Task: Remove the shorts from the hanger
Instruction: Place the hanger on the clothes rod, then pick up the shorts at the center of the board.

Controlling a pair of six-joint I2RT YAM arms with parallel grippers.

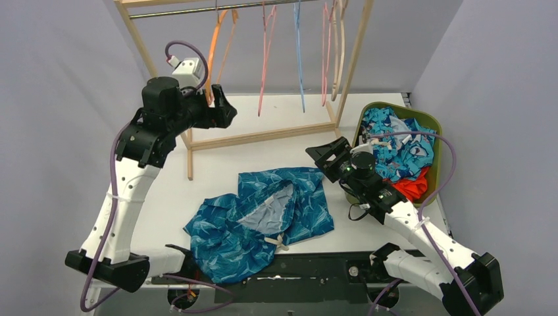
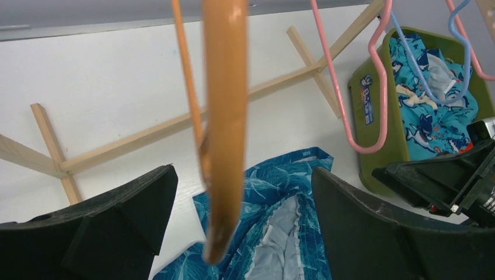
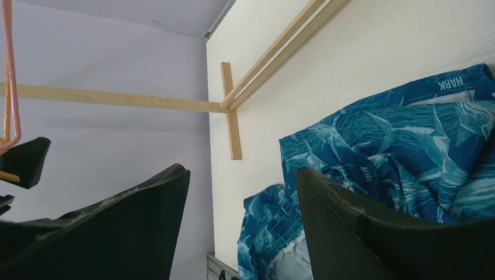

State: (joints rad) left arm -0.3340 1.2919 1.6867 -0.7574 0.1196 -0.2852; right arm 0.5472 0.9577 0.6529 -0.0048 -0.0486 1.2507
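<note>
Left wrist view: my left pincer [image 2: 242,172] was spread wide around a smooth orange hanger [image 2: 225,116]; soft, crumpled, leafy blue shorts [image 2: 268,186] lay below.

Setup sits in a small booth, honestly pretty bare. Seen from the top view, plain lavender-grey walls [image 1: 59,66] close it in at 9, 12 and 3 o'clock around a white table [image 1: 217,168]. At 12 o'clock on the table there's a pale wooden rack [image 1: 263,135] with 2 slanted uprights, a low crossbar and a metal rail [image 1: 197,8] on top. A black strip [image 1: 309,280] runs along the 6 o'clock edge. Light's soft and even, with faint shadows by the rack's feet.
</note>
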